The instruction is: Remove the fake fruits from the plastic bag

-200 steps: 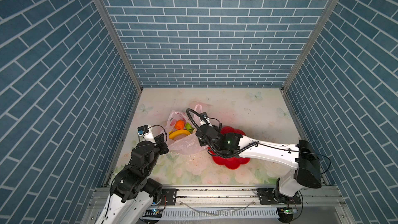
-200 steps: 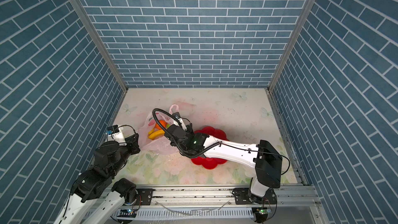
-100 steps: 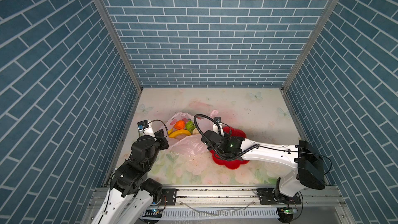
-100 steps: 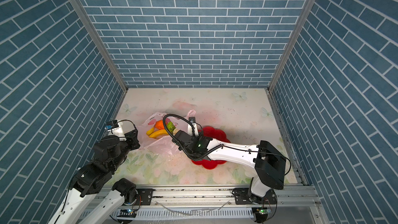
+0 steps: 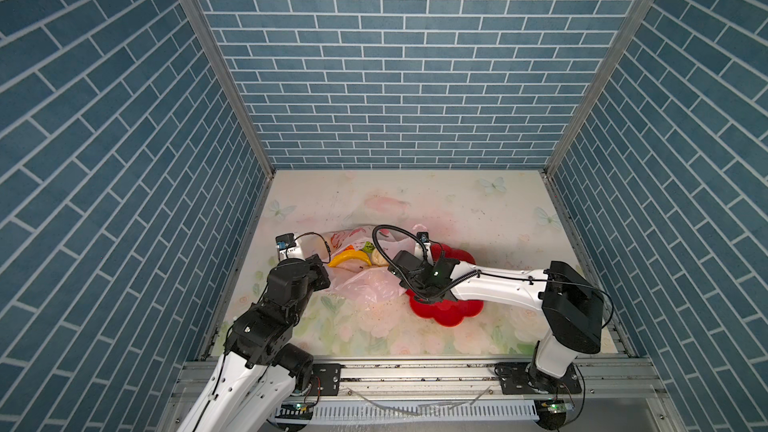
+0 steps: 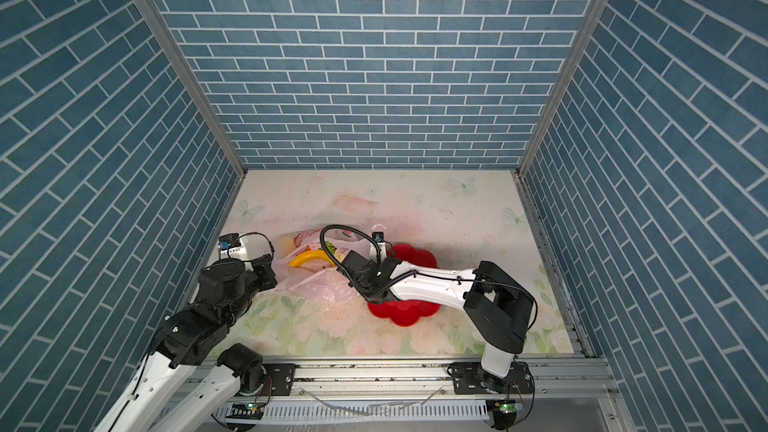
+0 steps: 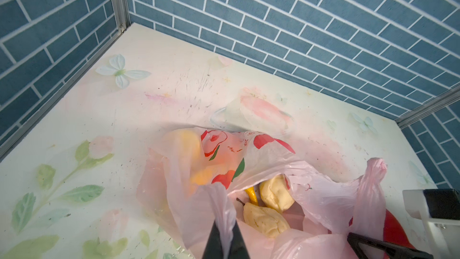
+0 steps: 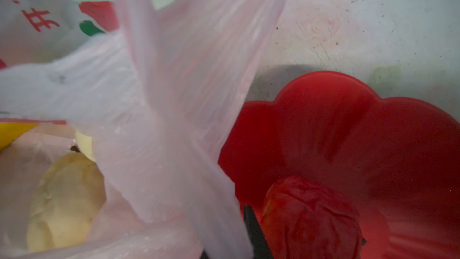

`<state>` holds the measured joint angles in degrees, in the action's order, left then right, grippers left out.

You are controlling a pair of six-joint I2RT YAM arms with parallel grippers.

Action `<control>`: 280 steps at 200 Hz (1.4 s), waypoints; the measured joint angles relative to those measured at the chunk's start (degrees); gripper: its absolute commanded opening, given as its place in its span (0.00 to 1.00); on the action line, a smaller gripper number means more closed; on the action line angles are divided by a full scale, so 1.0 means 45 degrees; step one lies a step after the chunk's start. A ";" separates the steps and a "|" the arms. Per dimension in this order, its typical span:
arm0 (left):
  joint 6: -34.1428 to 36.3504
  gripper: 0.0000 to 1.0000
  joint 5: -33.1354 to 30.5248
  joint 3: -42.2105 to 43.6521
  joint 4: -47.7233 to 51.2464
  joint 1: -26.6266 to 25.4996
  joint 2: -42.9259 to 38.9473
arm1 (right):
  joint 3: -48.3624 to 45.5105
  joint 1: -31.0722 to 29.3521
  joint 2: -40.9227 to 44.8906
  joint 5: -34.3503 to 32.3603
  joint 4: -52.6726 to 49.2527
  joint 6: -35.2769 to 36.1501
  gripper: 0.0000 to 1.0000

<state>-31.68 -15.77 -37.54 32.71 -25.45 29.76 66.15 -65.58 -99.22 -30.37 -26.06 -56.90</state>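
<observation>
L hand (image 7: 225, 231) pinched shut on plastic bag (image 7: 323, 195), cream fruits (image 7: 276, 193) just past it. R hand (image 5: 402, 263) grip unclear; red fruit (image 8: 311, 220) just beside it.

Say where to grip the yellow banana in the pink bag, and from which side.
Probably the banana mid-curve, pincer descending from above through the open mouth of the plastic bag. In both top views it lies flat and uncovered, narrow width accessible; its ends sit close to film.

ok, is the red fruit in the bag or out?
Out: the red fruit sits in the red flower-shaped dish, beside the pink plastic bag.
</observation>
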 measured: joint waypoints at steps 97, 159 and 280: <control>0.0000 0.07 0.0350 0.0374 -0.0602 0.0000 0.0112 | 0.1880 -0.0262 0.0291 0.1593 -0.0670 0.1185 0.60; -0.0015 0.07 0.0743 0.0724 -0.1200 0.0000 0.0010 | 0.2671 -0.1127 0.0291 0.2186 -0.1753 0.1268 0.66; 0.0000 0.07 0.1297 0.0831 -0.1821 0.0000 -0.0024 | 0.2472 -0.2973 0.2686 0.2055 -0.3847 0.0554 0.64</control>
<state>-31.68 -9.93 -33.80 24.51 -25.45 29.65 77.28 -78.96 -87.13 -21.12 -43.38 -54.41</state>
